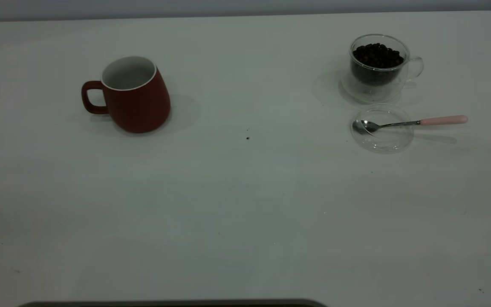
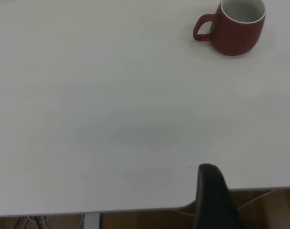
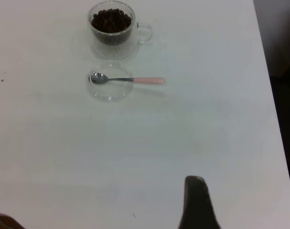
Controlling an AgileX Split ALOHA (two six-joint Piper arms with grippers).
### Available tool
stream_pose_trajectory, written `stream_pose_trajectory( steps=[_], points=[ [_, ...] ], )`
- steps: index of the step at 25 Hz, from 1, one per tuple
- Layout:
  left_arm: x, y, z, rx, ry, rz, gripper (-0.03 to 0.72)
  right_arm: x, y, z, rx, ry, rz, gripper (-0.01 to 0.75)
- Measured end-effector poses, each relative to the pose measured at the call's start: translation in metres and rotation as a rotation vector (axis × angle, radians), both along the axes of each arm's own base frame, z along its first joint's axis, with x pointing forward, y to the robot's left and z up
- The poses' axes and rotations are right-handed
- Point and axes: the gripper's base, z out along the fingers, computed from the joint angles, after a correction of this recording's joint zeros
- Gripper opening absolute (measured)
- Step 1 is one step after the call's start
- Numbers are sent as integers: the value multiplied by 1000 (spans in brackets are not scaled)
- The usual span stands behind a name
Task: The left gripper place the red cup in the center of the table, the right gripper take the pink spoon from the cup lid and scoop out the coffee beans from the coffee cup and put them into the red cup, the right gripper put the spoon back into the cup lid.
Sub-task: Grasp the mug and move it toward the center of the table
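Red cup (image 1: 137, 100) stood untouched left of the table's (image 1: 245, 213) center, so step 1 remained: the left gripper (image 2: 216, 200), jaws open, needed to reach it.

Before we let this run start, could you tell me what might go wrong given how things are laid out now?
1. The pink spoon lies low, bowl in the cup lid and handle past its rim; a pinch may tip the spoon or shift the lid.
2. The coffee cup is heaped with coffee beans; scooping could spill some.
3. The red cup stands far left; gripping it off-centre may tip it.
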Motion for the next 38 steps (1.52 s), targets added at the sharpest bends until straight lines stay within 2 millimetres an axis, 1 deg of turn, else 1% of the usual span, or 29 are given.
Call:
stream_pose_trajectory(
  steps=[31,34,37,38],
  points=[
    [1,0,0,-2,8,2,462,0,0,0,0,0,0,547],
    [10,-1,11,-1,12,1,466,0,0,0,0,0,0,547],
    [28,-3,38,-1,-17,-3,491,0,0,0,0,0,0,547],
    [35,-3,50,-2,-32,-4,506,0,0,0,0,0,0,547]
  ],
)
